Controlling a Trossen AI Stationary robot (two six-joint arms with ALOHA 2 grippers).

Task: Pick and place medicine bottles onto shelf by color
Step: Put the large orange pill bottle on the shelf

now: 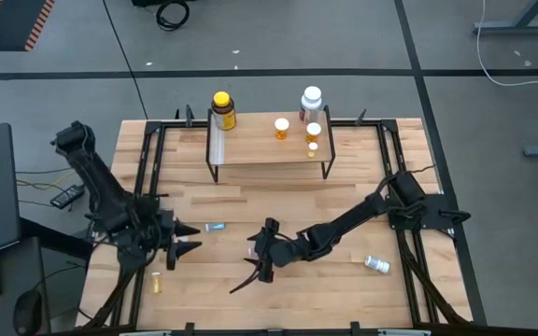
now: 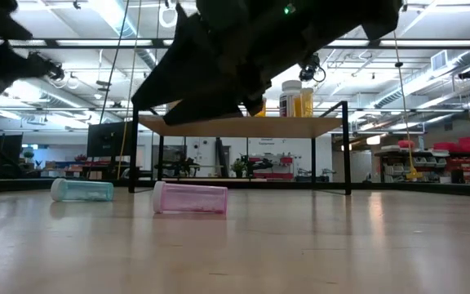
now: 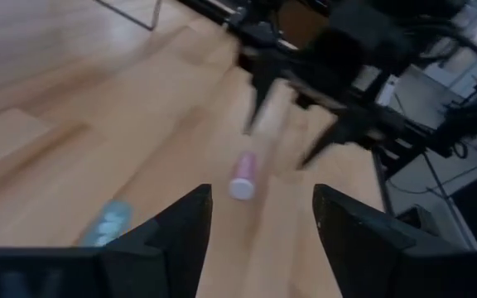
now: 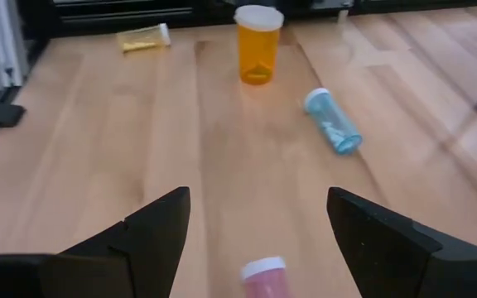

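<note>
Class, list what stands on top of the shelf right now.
On the shelf: a big yellow bottle, a big white bottle and three orange vials. In the low view an arm covers most of them.

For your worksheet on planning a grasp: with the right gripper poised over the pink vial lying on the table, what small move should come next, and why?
Probably lower the right gripper straight down over the pink vial, then close. Its fingers stand open with the vial lying on its side between and just ahead of them, not yet touched. The shelf waits beyond.
</note>
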